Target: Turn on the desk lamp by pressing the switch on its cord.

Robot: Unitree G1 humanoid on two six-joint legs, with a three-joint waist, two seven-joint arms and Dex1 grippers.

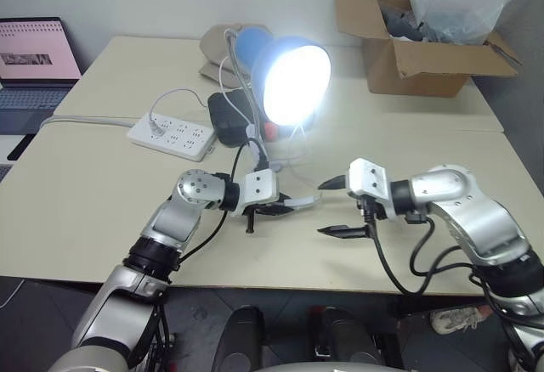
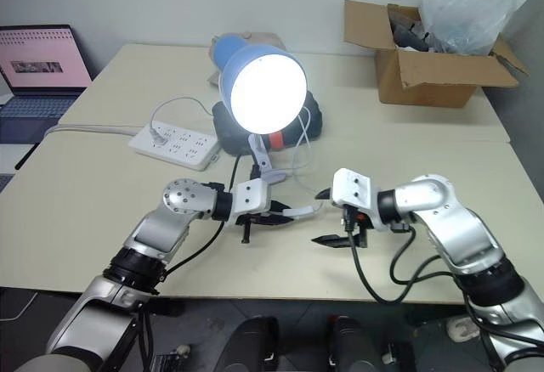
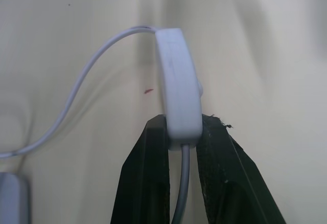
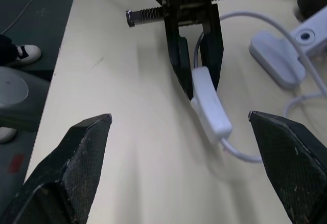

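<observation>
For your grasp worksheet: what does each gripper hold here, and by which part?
The left gripper is shut on the cord's switch, pinching one end of it where the cord leaves. The right gripper is open and holds nothing.

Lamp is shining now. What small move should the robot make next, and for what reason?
Probably the left gripper should open and lay the switch on the table. The lamp is already lit, so pressing looks done. The right gripper stands open beside the switch, not touching it, while the left one is shut on the switch's end and holds it up.
</observation>
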